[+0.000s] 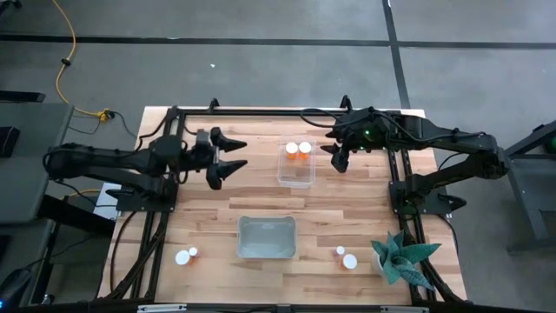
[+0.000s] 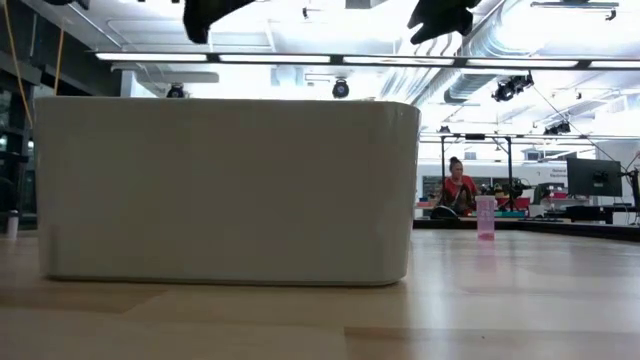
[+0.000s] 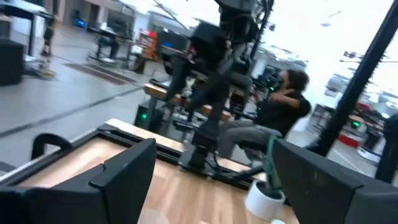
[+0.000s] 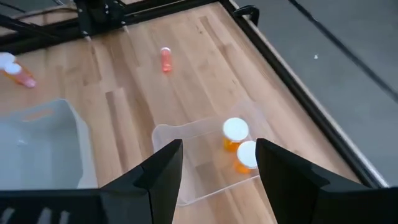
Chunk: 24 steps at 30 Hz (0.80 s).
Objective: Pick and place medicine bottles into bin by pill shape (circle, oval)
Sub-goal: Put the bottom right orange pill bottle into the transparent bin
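- As both of my arms hang above the far half of the wooden table [image 1: 347,217], neither of them is carrying anything at this moment.
- My right gripper [image 1: 339,157] hovers just beside the clear bin [image 1: 296,176], on its right, with its jaws parted partway and nothing between them; I judge it sits there because the two medicine bottles in that bin [image 4: 239,144] belong to its side of the sorting.
- In my right wrist view those two bottles stand upright, white caps up, touching one another in a corner of the clear bin, just ahead of the gap between my right fingers [image 4: 163,169].
- My left gripper [image 1: 233,154] is on the other side of the clear bin, well apart from it, jaws spread wide and empty, pointing across the table toward the right arm.
- The grey bin [image 1: 267,236] lies nearer the front edge, in the middle, and looks empty from above; I take it as the place for the other pill shape.
- Two bottles at the front left [image 1: 186,256] rest close together on the bare wood, far from my left jaws.
- Two bottles at the front right [image 1: 345,256] sit close together near the potted plant [image 1: 401,257], far from my right jaws.
- I cannot read the pill shape in any bottle from here, so which bin each still-loose pair needs is a guess.
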### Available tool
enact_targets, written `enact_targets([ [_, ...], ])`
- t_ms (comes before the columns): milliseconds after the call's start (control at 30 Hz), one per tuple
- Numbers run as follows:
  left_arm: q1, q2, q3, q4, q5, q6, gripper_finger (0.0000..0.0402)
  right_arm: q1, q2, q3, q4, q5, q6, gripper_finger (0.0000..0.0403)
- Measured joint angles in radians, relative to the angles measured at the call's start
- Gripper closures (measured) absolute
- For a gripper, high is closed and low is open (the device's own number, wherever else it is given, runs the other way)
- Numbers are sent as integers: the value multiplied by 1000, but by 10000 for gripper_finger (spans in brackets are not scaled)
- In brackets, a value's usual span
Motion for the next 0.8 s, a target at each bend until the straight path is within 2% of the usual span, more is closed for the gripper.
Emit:
enact_targets([
  [167,-1,-21,-1,-1,-7,87,92,0,0,0,0,-40,73,206],
  [367,-1,-21,-1,-3,15,119,92,0,0,0,5,-56,146,206],
  [533,-1,-21,-1,-4,22,99,92,21,13,0,6,-218,248,206],
  [667,-1,-21,-1,-4,18,92,92,145,66,0,-106,-346,372,206],
  [800,-1,-21,-1,-4,18,92,92,339,158,0,-266,-391,526,206],
])
